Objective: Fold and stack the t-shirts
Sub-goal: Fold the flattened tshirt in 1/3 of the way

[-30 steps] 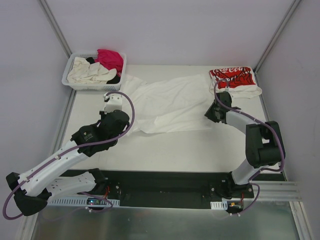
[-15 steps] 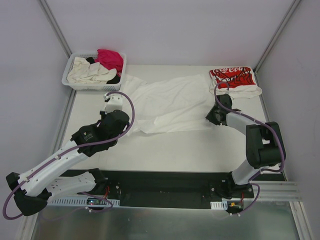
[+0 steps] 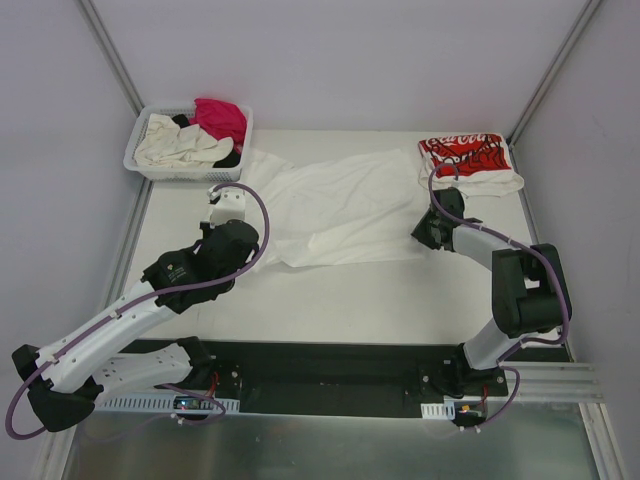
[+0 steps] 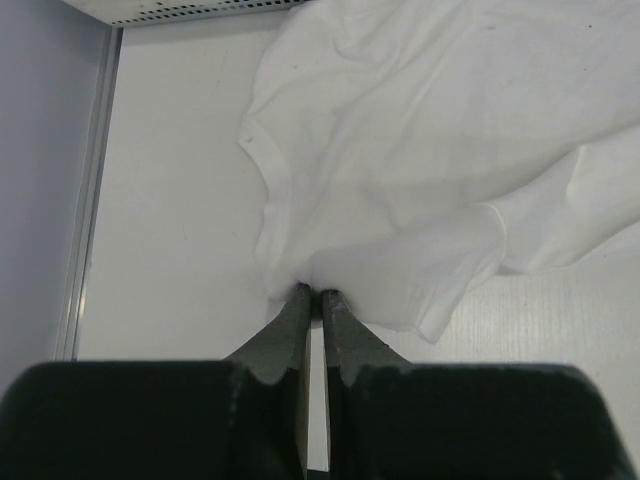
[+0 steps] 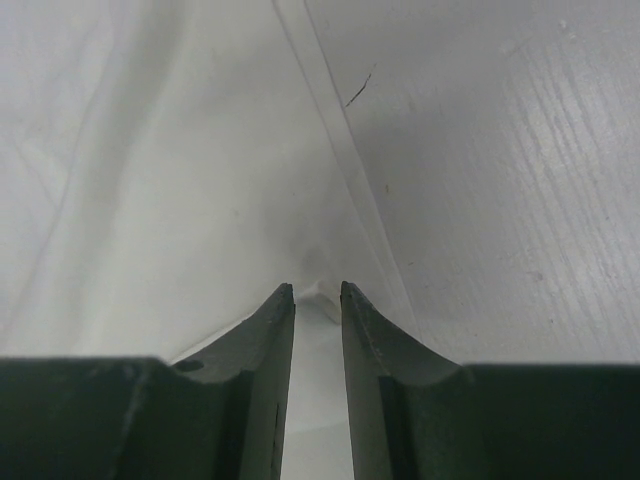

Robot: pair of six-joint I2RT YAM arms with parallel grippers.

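Left gripper (image 4: 312, 293) pinched tight on your white shirt (image 3: 335, 205), at its near-left edge | right gripper (image 5: 314, 290) narrowly parted, not yet gripping, at its right hem | shirt spread across tabletop (image 3: 330, 290) far middle | you'll find printed shirt (image 3: 465, 156) folded, far-right corner

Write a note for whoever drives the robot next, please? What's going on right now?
Left gripper: shut on the left edge of the plain white t-shirt.
Right gripper: at its right hem, jaws narrowly apart; not yet gripping.
Red-print t-shirt: folded, far right corner.
Basket, far left: cream shirt, magenta shirt, black shirt inside.
Done: one folded. Left: fold the white one, stack it, then the basket's.
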